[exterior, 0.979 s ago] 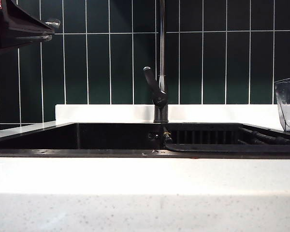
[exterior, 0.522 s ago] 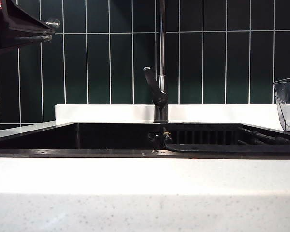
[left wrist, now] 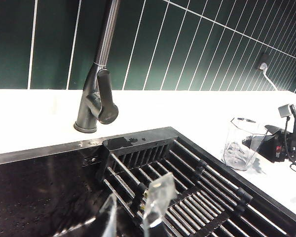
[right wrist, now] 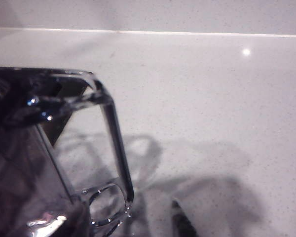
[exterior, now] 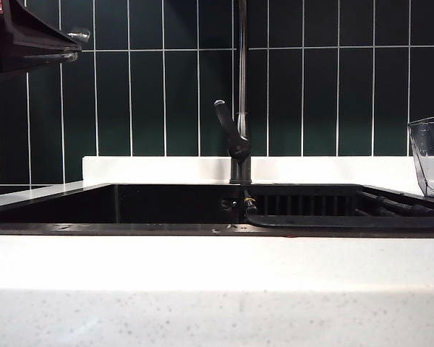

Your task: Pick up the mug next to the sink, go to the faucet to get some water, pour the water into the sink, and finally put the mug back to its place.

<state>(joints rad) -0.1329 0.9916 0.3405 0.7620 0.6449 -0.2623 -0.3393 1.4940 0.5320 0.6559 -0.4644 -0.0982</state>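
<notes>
Mug (left wrist: 242,143) upright on bench (exterior: 217,264), far right of sink (exterior: 116,206). Right claw (right wrist: 64,163) around mug, jaws part shut, grip unconfirmed. Left claw (left wrist: 135,210) part-open, empty, over sink. Close squarely before lifting toward faucet (exterior: 239,137); keep level.

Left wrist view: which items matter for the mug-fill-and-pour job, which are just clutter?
Job: mug on the counter, at the right gripper; faucet; sink.
Lying about: black rack in the sink; wall plug; left gripper, empty.
</notes>
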